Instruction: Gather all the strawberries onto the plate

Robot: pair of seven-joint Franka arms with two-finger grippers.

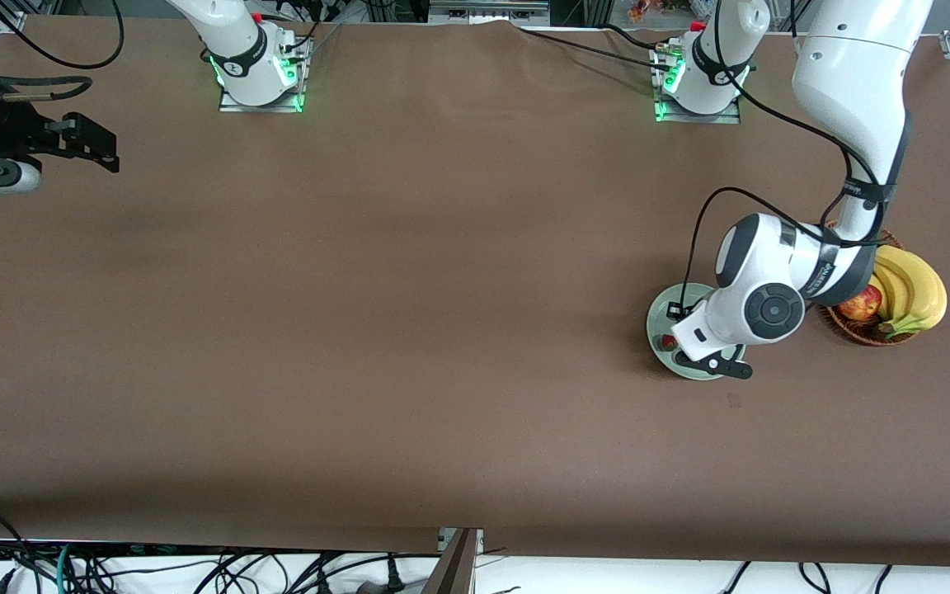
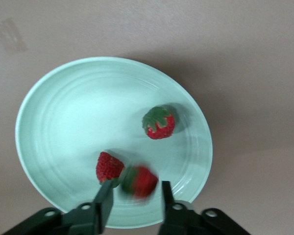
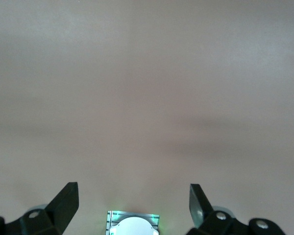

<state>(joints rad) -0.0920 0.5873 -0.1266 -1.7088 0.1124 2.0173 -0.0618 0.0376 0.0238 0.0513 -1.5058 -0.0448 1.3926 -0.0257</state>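
Observation:
The pale mint-green plate point(image 1: 661, 317) lies beside the basket, toward the left arm's end of the table. In the left wrist view the plate point(image 2: 73, 112) holds two strawberries, one point(image 2: 159, 123) with its green cap up and one point(image 2: 108, 166) beside my fingertip. A third strawberry point(image 2: 139, 181) shows blurred between my left gripper's open fingers, with a gap to one finger. My left gripper point(image 2: 135, 188) hangs just over the plate point(image 1: 710, 363). One strawberry point(image 1: 669, 341) shows in the front view. My right gripper point(image 1: 100, 148) is open and empty point(image 3: 134, 196) and waits at the right arm's end.
A brown wicker basket point(image 1: 854, 328) with bananas point(image 1: 916, 289) and a red-yellow apple point(image 1: 859, 305) stands next to the plate, partly under the left arm. The right arm's base point(image 3: 133, 225) shows in the right wrist view. Cables hang along the table's near edge.

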